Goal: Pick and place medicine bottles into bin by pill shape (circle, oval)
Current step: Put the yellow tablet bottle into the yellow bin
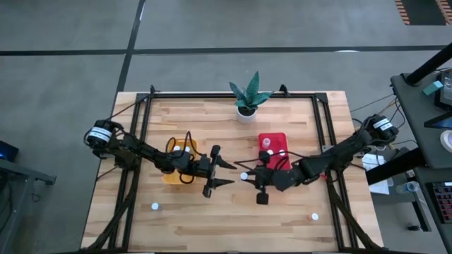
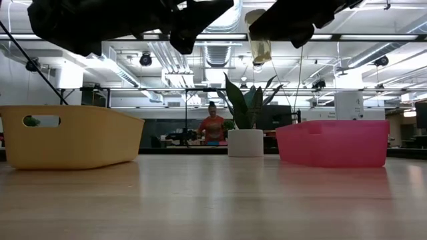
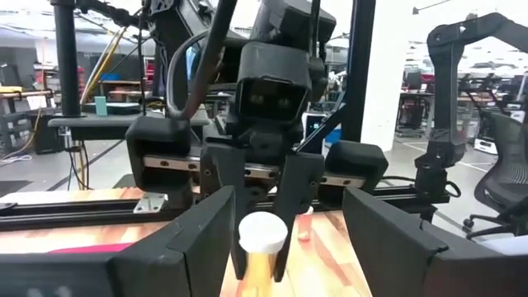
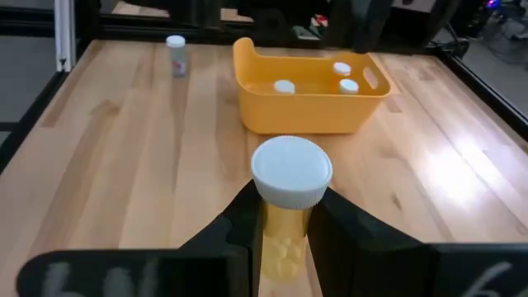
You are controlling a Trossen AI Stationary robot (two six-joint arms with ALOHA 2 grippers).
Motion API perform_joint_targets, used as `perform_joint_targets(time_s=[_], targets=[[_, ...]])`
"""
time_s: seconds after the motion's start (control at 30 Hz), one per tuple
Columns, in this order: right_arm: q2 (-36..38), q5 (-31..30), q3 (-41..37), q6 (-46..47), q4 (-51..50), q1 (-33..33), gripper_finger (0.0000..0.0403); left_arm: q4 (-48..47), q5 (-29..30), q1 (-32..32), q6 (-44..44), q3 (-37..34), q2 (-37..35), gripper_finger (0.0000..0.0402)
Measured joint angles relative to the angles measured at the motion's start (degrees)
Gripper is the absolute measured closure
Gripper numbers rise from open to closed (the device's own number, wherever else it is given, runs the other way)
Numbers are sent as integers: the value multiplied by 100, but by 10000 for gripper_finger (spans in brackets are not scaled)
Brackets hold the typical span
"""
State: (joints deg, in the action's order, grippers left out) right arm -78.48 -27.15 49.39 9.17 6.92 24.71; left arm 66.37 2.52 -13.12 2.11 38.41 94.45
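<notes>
The right gripper (image 4: 285, 227) has its fingers clenched on an orange-tinted medicine bottle (image 4: 289, 202), held upright, cap up, above the tabletop (image 1: 233, 212) midway between the yellow bin (image 1: 179, 156) and the red bin (image 1: 272, 141). The left gripper (image 1: 224, 173) faces it, fingers released and empty, level with the bottle. The red bin lies nearer the holding arm; the yellow bin lies straight ahead, beyond the left gripper.

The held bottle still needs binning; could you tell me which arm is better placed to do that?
Left. The right end effector already grips the bottle, raised beside the red bin. The left end effector is open, reaching to take it.
</notes>
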Motion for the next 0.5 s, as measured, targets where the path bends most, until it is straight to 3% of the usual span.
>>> perform_joint_targets(time_s=[0.5], targets=[[2,2,2,74,89,0,337,61,252,72,18,685,1007,191]])
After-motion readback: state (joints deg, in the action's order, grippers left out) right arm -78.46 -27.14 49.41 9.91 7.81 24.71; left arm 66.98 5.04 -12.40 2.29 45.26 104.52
